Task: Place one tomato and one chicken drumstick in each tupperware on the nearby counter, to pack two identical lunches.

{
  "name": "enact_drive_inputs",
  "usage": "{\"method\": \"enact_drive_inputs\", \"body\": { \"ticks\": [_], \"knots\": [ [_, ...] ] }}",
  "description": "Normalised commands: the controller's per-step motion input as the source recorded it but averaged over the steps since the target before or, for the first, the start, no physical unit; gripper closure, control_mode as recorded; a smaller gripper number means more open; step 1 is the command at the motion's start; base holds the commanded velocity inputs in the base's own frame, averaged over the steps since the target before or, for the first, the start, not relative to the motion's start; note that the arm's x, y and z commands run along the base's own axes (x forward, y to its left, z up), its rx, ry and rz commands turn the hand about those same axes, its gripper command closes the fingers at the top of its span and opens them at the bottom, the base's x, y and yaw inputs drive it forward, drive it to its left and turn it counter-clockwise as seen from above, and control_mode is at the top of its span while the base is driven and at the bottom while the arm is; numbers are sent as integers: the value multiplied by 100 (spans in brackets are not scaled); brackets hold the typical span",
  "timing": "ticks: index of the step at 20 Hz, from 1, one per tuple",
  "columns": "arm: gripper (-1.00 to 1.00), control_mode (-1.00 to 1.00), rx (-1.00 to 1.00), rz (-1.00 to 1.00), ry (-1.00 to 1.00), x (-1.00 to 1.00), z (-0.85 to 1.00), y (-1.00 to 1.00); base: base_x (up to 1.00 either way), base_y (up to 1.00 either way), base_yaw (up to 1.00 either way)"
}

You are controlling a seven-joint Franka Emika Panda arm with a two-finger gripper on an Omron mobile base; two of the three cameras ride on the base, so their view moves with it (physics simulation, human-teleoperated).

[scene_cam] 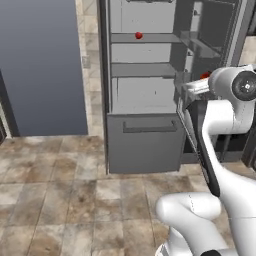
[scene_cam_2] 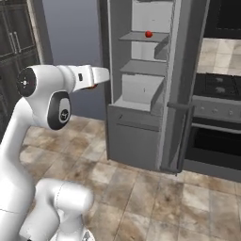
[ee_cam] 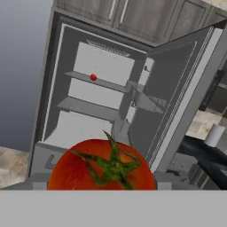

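Up close, the hand view has a large red tomato [ee_cam: 103,165] with a green stalk star pressed against the bottom of its frame, right where the finger tips rise, so the gripper is clamped on that tomato with its jaws set wide around it (the fingers themselves show as light grey pads on either side of the fruit). From the two base views the same tomato shows as no more than a red sliver at the end of the arm [scene_cam: 205,75], tucked beside the white wrist in the right base view [scene_cam_2: 92,86]. Beyond the held fruit stands an open fridge [ee_cam: 102,93] with grey shelves, and a second tomato [ee_cam: 93,77] sits on an upper shelf; it shows in the left base view [scene_cam: 138,35] and the right base view [scene_cam_2: 148,34] too, well apart from the hand. The fridge door [ee_cam: 177,97] hangs open to the right, its inner racks visible from the hand camera, while the right base view catches its edge and long bar handle [scene_cam_2: 181,136]. The right base view best takes in the stove [scene_cam_2: 221,87] with its black burners and oven front beside the fridge. The floor [scene_cam: 55,200] is mottled brown and beige tile, and a plain blue-grey wall [scene_cam: 42,65] stands left of the fridge.
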Motion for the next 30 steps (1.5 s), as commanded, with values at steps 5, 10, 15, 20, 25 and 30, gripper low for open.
{"method": "enact_drive_inputs", "body": {
  "ticks": [5, 10, 15, 20, 25, 30],
  "knots": [
    [100, 100, 0, 0, 0, 0, 0, 0, -50, -73, -3],
    [100, 100, 0, 0, 0, 0, 0, 0, -17, -85, -7],
    [100, 100, 0, 0, 0, 0, 0, 0, -8, -97, -16],
    [100, 100, 0, 0, 0, 0, 0, 0, -4, -87, -27],
    [100, 100, 0, 0, 0, 0, 0, 0, -4, -81, -31],
    [100, 100, 0, 0, 0, 0, 0, 0, -5, -79, -33]
  ]
}}
